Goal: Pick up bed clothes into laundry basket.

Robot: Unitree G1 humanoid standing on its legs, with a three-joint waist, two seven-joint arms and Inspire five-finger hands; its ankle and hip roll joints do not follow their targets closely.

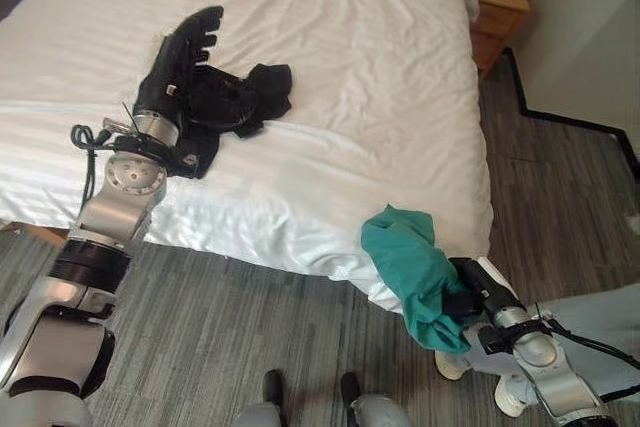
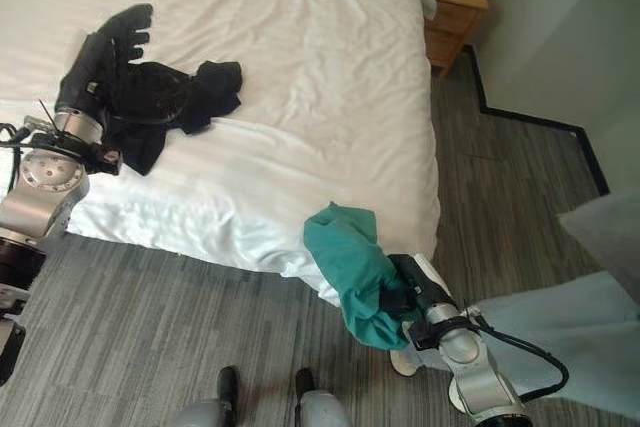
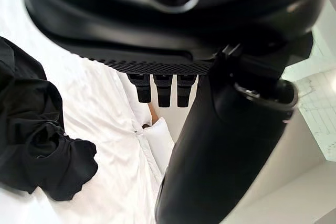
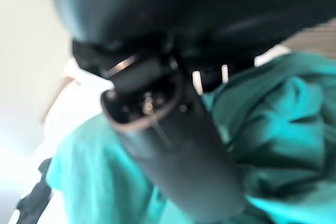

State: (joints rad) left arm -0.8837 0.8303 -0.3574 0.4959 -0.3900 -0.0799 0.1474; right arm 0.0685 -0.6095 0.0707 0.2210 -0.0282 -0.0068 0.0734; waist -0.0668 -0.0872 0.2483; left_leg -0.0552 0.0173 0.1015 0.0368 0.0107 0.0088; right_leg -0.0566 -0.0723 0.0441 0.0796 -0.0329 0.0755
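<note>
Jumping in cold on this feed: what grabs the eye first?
The teal garment stands out, bunched in the right hand at the near corner of the white bed and hanging over the grey floor. Next, the black garment lies crumpled on the bed's left side, with the left hand open over it.

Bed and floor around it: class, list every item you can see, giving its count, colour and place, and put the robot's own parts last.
Bed: one, white sheets, fills the upper scene.
Black garment: one, black, on the bed beside the left hand.
Teal garment: one, teal, at the bed's near corner, in the right hand.
Nightstand: one, wooden, beyond the bed's far corner.
Floor: grey striped.
Left hand: dark, fingers straight, over the bed.
Right hand: dark, curled round the teal garment.
</note>
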